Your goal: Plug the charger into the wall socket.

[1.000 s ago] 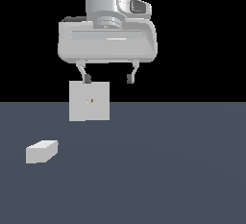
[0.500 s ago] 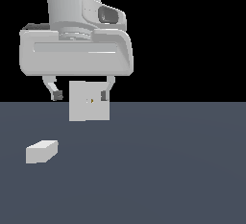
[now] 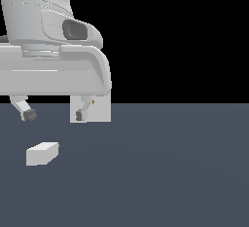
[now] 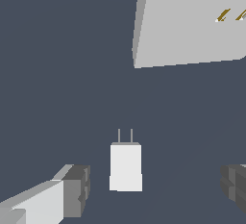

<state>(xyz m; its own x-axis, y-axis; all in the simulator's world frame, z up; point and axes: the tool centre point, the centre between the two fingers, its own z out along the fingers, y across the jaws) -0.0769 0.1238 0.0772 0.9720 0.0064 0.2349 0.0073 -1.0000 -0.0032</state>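
One charger (image 3: 42, 153) lies on the tabletop (image 3: 175, 172) below the wide, empty hand (image 3: 53, 116), between its fingers in wrist view.

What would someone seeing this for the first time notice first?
The big pale gripper fills the exterior view's upper left, its two dark-tipped fingers spread wide and holding nothing. Below it the small off-white charger lies alone on the dark floor. Behind the gripper stands the wall socket, partly hidden.
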